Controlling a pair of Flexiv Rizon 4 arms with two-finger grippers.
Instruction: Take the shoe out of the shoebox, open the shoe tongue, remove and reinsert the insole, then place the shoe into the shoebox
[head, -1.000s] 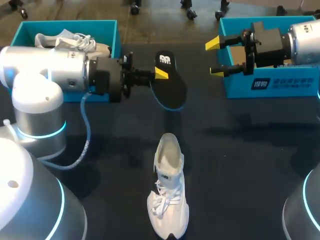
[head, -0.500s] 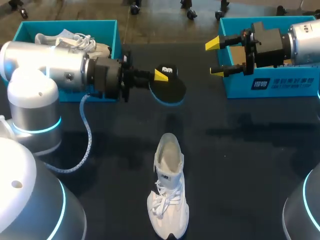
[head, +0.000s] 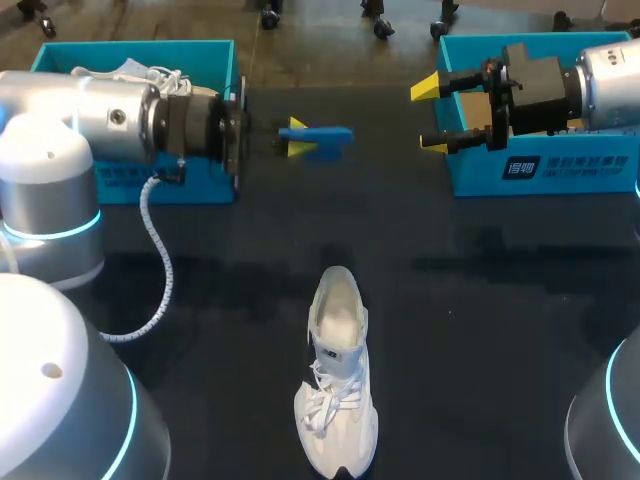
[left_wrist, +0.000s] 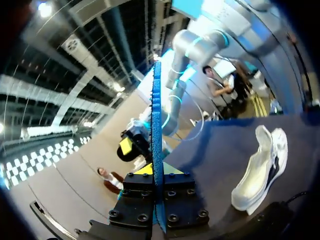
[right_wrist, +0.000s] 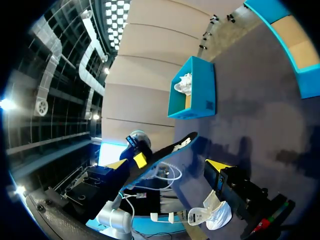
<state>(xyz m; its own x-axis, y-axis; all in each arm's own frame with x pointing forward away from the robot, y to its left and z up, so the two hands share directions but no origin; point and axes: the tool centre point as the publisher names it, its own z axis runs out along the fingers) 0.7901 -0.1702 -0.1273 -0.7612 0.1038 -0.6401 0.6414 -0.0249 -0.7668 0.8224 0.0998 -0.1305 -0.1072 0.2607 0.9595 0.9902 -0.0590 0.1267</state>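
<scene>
A white shoe (head: 338, 400) stands on the dark table near the front, toe towards me, its mouth wide. My left gripper (head: 296, 141) is shut on the black insole with a blue underside (head: 322, 137), held edge-on above the table beside the left shoebox (head: 215, 60). In the left wrist view the insole (left_wrist: 157, 125) runs as a thin blue edge out from between the fingers, with the shoe (left_wrist: 262, 165) off to one side. My right gripper (head: 432, 116) hangs open and empty in front of the right shoebox (head: 540, 175). The right wrist view shows the insole (right_wrist: 167, 151) and the shoe (right_wrist: 215, 215).
The left teal shoebox holds another white shoe (head: 140, 80). The right teal box (right_wrist: 282, 45) stands at the table's far right. Dark bare table lies between the boxes and around the standing shoe. A cable (head: 155, 260) loops from my left arm.
My left wrist has turned, so the insole went from showing its black face to edge-on. The left gripper drew back a little to the left. The right arm and shoe kept still.
</scene>
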